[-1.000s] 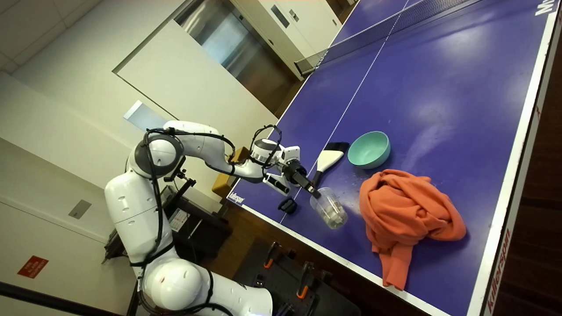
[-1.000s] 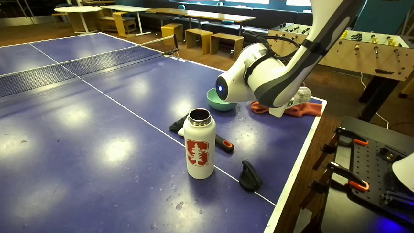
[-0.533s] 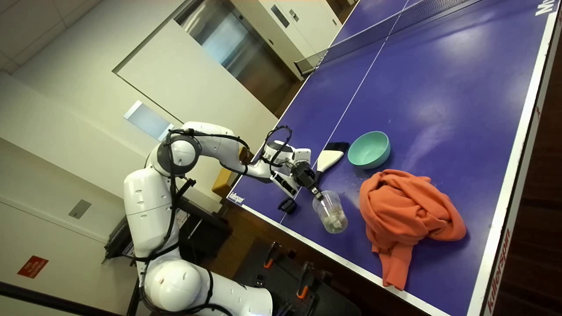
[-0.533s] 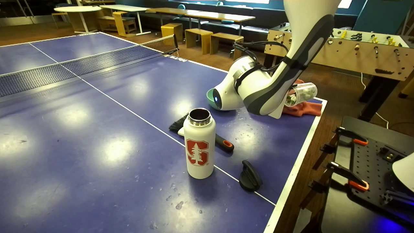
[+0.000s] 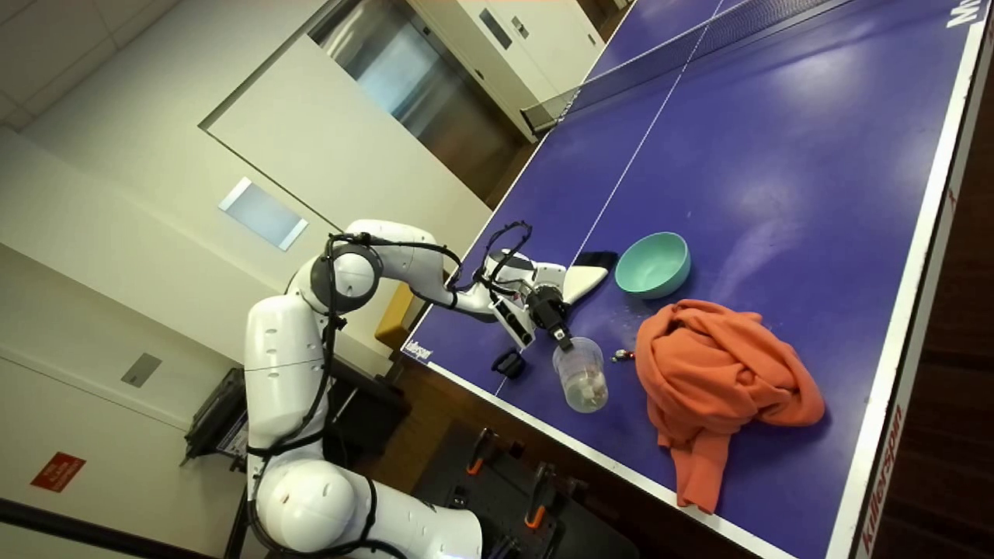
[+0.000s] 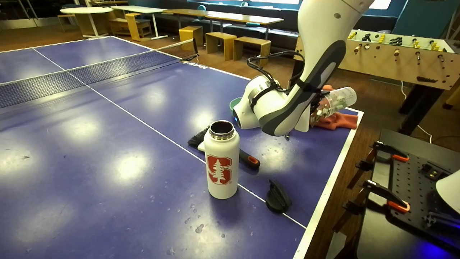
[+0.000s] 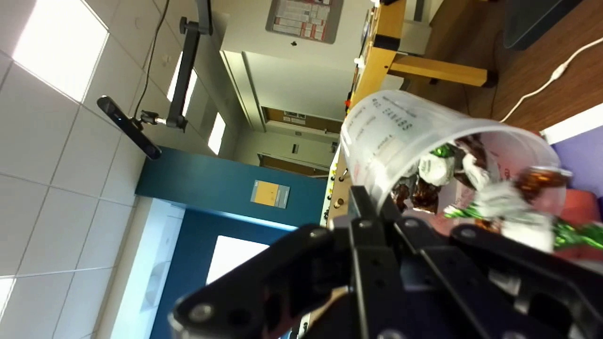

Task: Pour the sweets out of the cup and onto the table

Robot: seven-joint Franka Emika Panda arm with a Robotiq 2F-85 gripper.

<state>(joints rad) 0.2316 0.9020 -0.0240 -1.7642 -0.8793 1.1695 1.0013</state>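
My gripper [image 5: 564,341] is shut on the rim of the cup [image 5: 581,380], with the cup's wall between the fingertips [image 7: 374,207] in the wrist view. The clear, whitish cup is held above the table [image 6: 143,201], tipped with its mouth sloping down in an exterior view [image 6: 341,98]. Wrapped white, green and brown sweets [image 7: 435,169] lie inside it, and some, blurred, are passing its mouth. A few sweets [image 5: 623,355] show outside the cup beside the orange cloth; one small piece also shows below the arm [image 6: 287,137]. I cannot tell whether these rest on the table.
An orange cloth [image 5: 718,380] lies right beside the cup. A teal bowl [image 5: 654,265] and a brush [image 5: 584,279] stand beyond. A white bottle [image 6: 222,162] and a black lid [image 6: 278,197] stand near the table's edge. A net [image 6: 118,68] crosses the table.
The gripper has turned almost on the spot, and the cup has tipped further, mouth down. Sweets have slid to the mouth, and a few now show outside the cup.
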